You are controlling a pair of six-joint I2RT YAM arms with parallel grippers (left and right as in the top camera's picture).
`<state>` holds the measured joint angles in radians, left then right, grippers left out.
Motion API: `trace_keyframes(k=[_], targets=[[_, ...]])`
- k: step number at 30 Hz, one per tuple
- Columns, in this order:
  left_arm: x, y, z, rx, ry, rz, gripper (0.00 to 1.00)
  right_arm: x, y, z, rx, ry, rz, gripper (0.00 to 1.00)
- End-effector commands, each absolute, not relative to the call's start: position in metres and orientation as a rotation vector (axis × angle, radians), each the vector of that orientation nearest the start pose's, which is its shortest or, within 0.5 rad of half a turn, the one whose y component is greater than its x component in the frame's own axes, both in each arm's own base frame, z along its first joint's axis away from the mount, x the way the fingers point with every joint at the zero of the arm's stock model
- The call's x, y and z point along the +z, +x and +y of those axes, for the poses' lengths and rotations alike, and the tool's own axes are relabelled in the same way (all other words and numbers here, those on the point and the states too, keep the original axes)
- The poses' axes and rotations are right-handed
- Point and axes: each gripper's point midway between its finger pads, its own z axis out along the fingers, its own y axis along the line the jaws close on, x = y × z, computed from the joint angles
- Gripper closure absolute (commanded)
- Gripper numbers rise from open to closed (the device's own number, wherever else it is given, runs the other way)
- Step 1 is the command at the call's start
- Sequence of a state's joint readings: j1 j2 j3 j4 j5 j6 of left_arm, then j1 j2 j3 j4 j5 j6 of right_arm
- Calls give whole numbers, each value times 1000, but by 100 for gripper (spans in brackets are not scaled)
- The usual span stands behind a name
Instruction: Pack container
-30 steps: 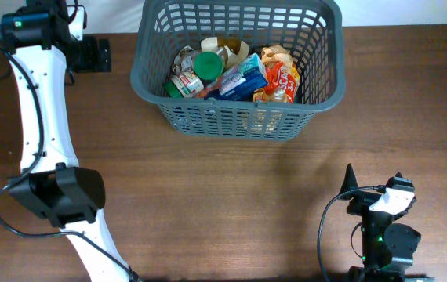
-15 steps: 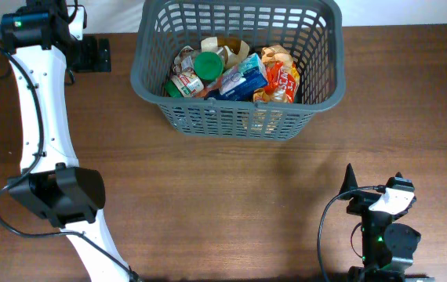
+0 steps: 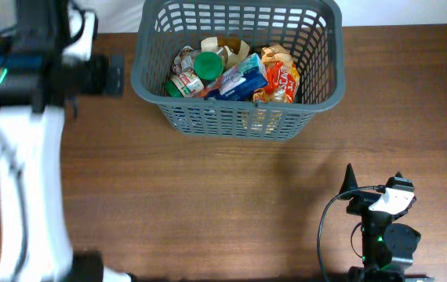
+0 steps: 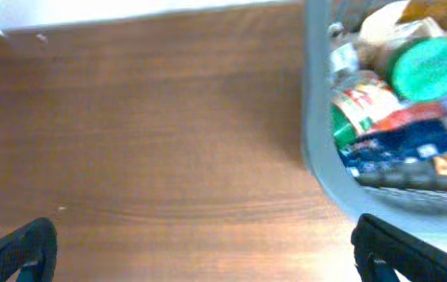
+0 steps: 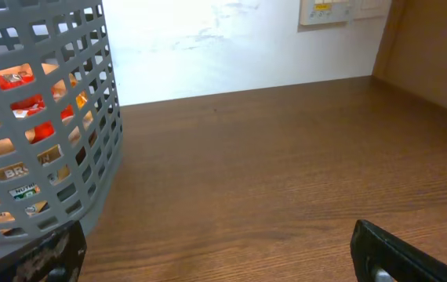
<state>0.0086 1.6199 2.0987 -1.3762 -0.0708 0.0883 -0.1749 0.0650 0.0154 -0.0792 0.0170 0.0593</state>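
The container [image 3: 147, 86] is a large dark grey slotted basket at the back middle of the table. It holds several packed goods, among them a green-lidded jar [image 3: 206, 64], a blue packet [image 3: 243, 78] and a red-orange packet [image 3: 281, 82]. My left gripper [image 3: 107, 75] hangs open and empty just left of the basket; in the left wrist view [image 4: 208, 254] the basket rim [image 4: 316, 117] and the green lid [image 4: 427, 66] are at the right. My right gripper [image 3: 373, 178] is open and empty near the front right; the right wrist view [image 5: 216, 254] shows the basket wall [image 5: 102, 133] at the left.
The brown wooden table [image 3: 231, 196] stretches between the basket and the right arm. A white wall [image 5: 223, 39] runs behind the table's back edge. My white left arm [image 3: 23, 180] stands tall over the left side.
My left arm has swung and looms larger and blurred in the overhead view; its gripper has shifted slightly right and nearer, towards the basket's left side. The right arm and basket have not moved.
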Motion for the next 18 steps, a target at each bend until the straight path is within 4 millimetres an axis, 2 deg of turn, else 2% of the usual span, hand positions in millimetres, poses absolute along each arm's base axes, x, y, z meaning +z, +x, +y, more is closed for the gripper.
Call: trace_keyframes(k=[1, 4, 8, 11, 13, 18], targets=[[340, 322, 21, 145, 42, 2479, 1, 145, 244, -44, -91, 203, 1684, 1], [354, 314, 21, 147, 30, 2321, 1, 145, 244, -44, -91, 203, 1684, 1], [390, 311, 12, 98, 29, 1927, 1, 145, 244, -44, -91, 203, 1684, 1], [397, 298, 11, 78, 5, 1704, 1, 145, 244, -44, -91, 203, 1684, 1], [382, 284, 11, 80, 2, 1609, 1, 145, 244, -44, -91, 203, 1684, 1], [321, 258, 10, 80, 0, 1517, 1, 145, 244, -44, -91, 203, 1684, 1]])
